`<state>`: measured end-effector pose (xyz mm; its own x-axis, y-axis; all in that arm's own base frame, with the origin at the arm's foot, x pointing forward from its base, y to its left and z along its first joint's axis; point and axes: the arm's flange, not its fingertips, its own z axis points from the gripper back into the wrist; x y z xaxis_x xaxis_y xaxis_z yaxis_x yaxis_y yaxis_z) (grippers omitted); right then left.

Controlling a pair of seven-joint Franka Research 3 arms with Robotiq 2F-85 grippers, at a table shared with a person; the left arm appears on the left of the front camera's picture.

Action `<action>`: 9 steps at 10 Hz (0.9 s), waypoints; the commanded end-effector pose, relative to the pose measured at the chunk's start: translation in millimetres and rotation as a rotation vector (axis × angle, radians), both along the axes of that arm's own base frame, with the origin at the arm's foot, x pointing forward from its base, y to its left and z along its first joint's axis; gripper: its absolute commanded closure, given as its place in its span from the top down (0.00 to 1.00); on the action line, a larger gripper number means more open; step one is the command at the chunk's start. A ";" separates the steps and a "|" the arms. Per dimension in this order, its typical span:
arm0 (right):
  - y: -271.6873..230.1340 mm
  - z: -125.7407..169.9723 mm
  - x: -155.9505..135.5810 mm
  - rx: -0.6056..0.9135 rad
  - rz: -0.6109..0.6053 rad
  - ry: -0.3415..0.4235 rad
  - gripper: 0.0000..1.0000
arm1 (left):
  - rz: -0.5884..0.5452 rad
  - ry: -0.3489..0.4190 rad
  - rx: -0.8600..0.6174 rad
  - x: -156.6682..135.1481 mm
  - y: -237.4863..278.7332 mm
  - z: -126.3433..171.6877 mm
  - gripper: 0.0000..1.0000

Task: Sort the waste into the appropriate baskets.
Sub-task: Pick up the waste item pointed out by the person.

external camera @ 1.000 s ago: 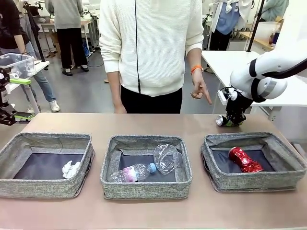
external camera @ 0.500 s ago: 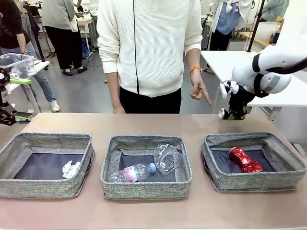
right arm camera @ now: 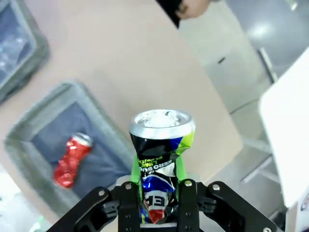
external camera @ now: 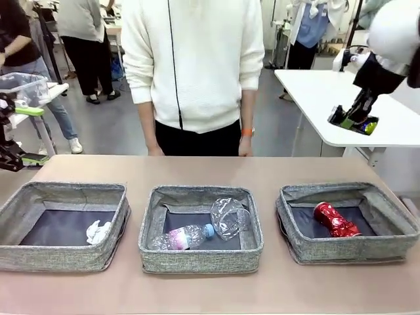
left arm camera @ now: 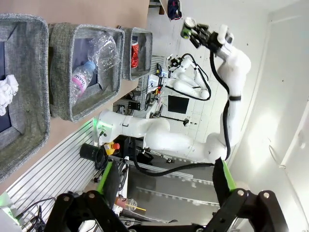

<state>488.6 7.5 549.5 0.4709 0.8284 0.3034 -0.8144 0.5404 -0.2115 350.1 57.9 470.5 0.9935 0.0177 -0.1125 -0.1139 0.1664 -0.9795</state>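
1. The crushed dark-blue can (right arm camera: 161,159) sits pinched between the right gripper's (external camera: 355,121) green pads, high above the table's right end.
2. Lower down, the right-hand grey woven basket (external camera: 298,238) holds the crushed red can (external camera: 335,219).
3. The left gripper (left arm camera: 164,186) hangs wide apart, empty.

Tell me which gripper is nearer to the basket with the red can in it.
Right. The right gripper, shut on the dark-blue can, hangs high just beyond that basket. The left gripper sits at the table's far left edge, beyond all three baskets.
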 end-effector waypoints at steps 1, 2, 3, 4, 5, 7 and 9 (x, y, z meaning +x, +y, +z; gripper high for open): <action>18.5 -11.3 -30.5 0.016 0.033 -0.081 0.25 | -0.007 -0.013 -0.005 -1.2 -0.2 2.2 1.00; 23.4 -20.5 -35.3 0.064 0.089 -0.117 0.25 | -0.007 -0.013 -0.005 -1.2 -0.2 2.2 1.00; 12.1 7.1 -23.0 0.008 0.015 -0.020 0.25 | -0.007 -0.013 -0.005 -1.2 -0.2 2.2 1.00; 12.1 7.1 -23.0 0.008 0.015 -0.020 0.25 | -0.007 -0.013 -0.005 -1.2 -0.2 2.2 1.00; 12.1 7.1 -23.0 0.008 0.015 -0.020 0.25 | -0.007 -0.013 -0.005 -1.2 -0.2 2.2 1.00; 12.6 -0.3 -30.7 0.019 0.032 -0.039 0.30 | -0.007 -0.013 -0.005 -1.2 -0.2 2.2 1.00; 35.0 25.6 -28.3 -0.081 -0.147 0.115 0.30 | -0.007 -0.013 -0.005 -1.2 -0.2 2.2 1.00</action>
<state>458.6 24.0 552.4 0.5248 0.8090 0.2649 -0.7942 0.5773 -0.1896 350.2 57.9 470.4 0.9935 0.0175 -0.1129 -0.1142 0.1663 -0.9794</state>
